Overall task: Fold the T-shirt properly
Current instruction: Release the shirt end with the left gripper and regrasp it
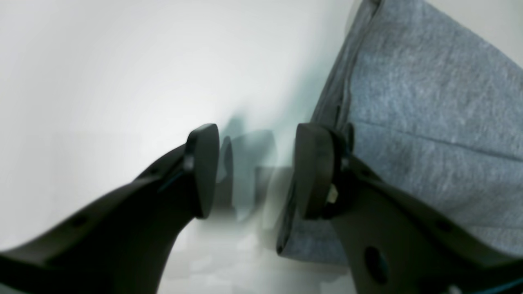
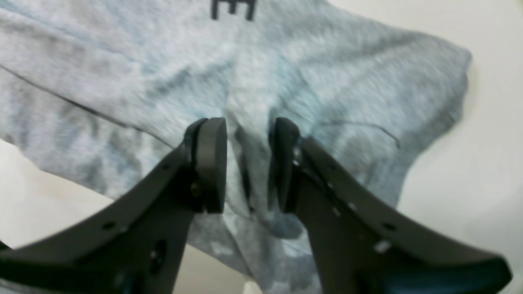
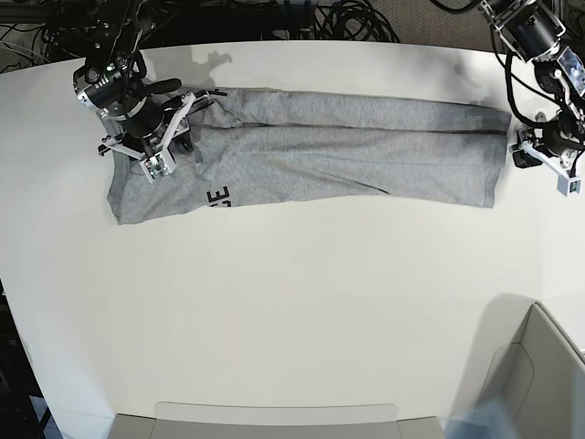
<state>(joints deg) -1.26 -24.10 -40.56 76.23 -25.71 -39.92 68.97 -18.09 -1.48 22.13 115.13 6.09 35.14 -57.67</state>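
Observation:
The heather-grey T-shirt [image 3: 347,155] lies as a long strip across the far part of the white table [image 3: 292,302]. Black lettering [image 3: 218,197] shows near its left end and also in the right wrist view [image 2: 233,9]. My right gripper [image 3: 167,149] hovers above the shirt's left end. In the right wrist view the right gripper [image 2: 247,163] is part open over a fold of the shirt [image 2: 327,81]. My left gripper [image 3: 521,151] is at the shirt's right edge. In the left wrist view the left gripper [image 1: 255,171] is open and empty, with the shirt [image 1: 429,102] beside its right finger.
A grey box [image 3: 548,384] stands at the front right corner. A pale tray edge [image 3: 274,421] runs along the table's front. Black cables [image 3: 347,18] lie behind the table's far edge.

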